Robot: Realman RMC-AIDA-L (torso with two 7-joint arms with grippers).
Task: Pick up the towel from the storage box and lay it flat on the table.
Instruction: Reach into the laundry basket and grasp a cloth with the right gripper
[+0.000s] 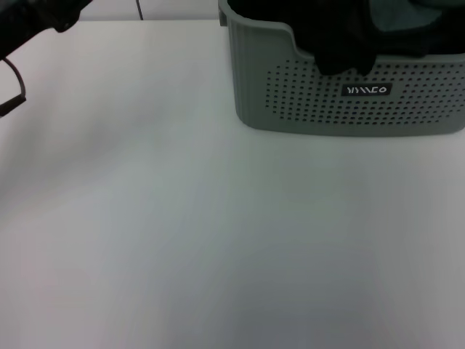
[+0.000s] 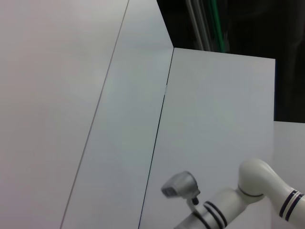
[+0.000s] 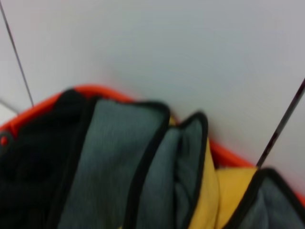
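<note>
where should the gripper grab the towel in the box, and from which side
Best bet is a raised fold of the towel, where its black-stitched edge stands up in ridges a pinch could close across. Come from above, through the open top of the storage box, since the walls block any side approach. The folds look loose and bunched, so expect them to shift.
</note>
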